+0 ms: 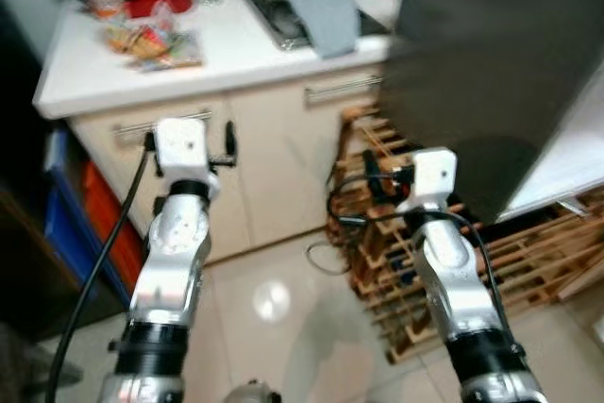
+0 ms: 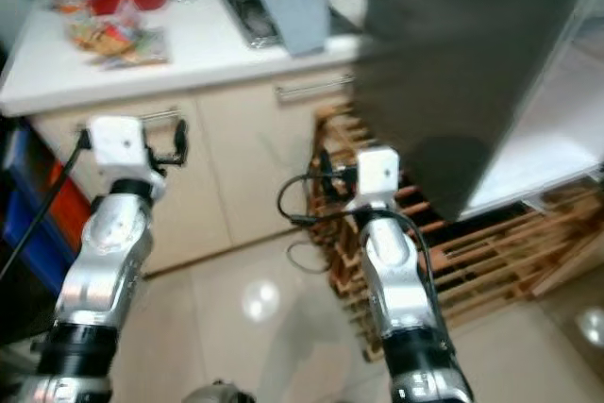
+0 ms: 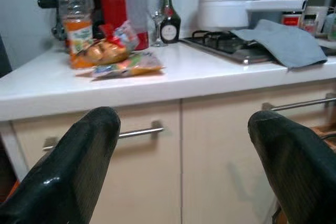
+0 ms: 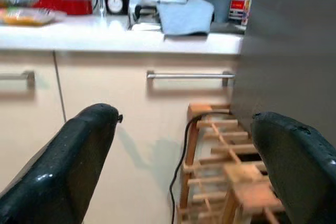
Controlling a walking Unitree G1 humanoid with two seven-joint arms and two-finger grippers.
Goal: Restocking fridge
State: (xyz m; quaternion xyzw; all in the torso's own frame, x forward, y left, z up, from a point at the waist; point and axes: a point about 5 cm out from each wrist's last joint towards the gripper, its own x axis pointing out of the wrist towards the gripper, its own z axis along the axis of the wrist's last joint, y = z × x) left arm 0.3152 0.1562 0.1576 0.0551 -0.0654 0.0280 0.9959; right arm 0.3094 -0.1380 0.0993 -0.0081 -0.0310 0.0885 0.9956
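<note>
While both arms are held up in front, the left gripper [image 3: 181, 171] has its two black fingers wide apart and holds nothing. The right gripper [image 4: 184, 166] is spread apart and empty too. The food bag [image 3: 118, 59] and the juice bottle [image 3: 75, 27] sit on the white counter [image 1: 236, 54], up and ahead of the left gripper, so that arm is nearer. The dark fridge door [image 1: 491, 63] stands to the right, above the wooden rack [image 1: 528, 252].
</note>
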